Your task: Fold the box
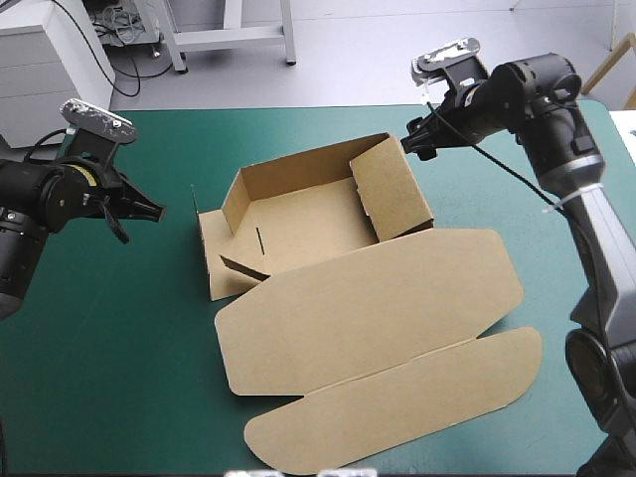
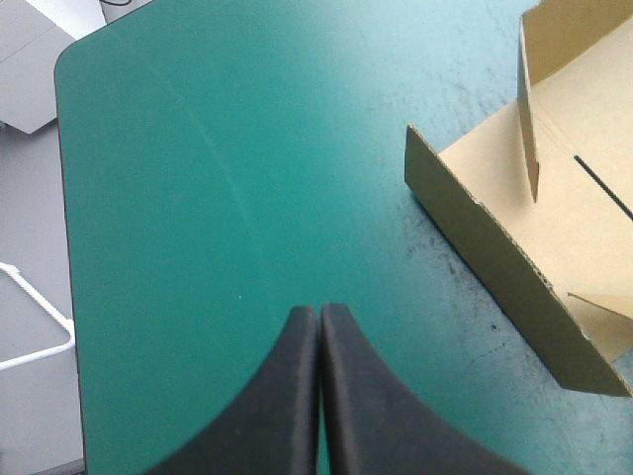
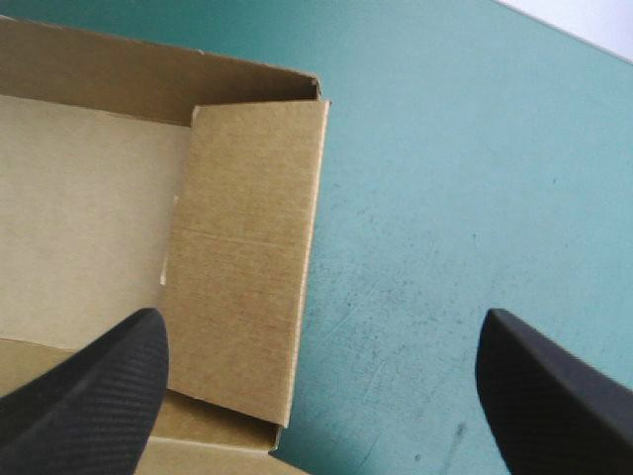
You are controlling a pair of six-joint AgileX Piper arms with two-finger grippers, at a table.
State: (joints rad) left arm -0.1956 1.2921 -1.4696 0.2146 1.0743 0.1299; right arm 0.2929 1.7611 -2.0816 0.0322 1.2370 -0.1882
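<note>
The brown box (image 1: 328,258) lay half-formed at the middle of the teal-green cover (image 1: 99,348), its tray toward the table's far edge and its lid (image 1: 368,308) flat toward the near edge. A long rounded flap (image 1: 397,407) lay flat along the lid's near side. The tray's far wall (image 1: 298,164) and right wall (image 1: 393,194) stood raised. At the left end a low flap (image 1: 204,248) was only partly up, and a thin slit (image 1: 258,241) showed in the board just inside it.

The left gripper (image 1: 154,211) hovered left of the box, pointing toward it and clear of the board, near but not touching. In its wrist view the left gripper (image 2: 319,312) had its black fingers pressed together in one pointed arch with nothing between them. Bare cover (image 2: 247,148) lay ahead of them, with the box's left end (image 2: 514,247) off to one side.

The right gripper (image 1: 415,144) hung at the tray's far right corner (whether it touched the board could not be told from above). Its wrist view showed the right gripper (image 3: 321,317) with its fingers spread wide and holding nothing. The box's right wall (image 3: 247,247) stood below and between them, nearer one finger, and the cover (image 3: 475,178) was beside it.
</note>
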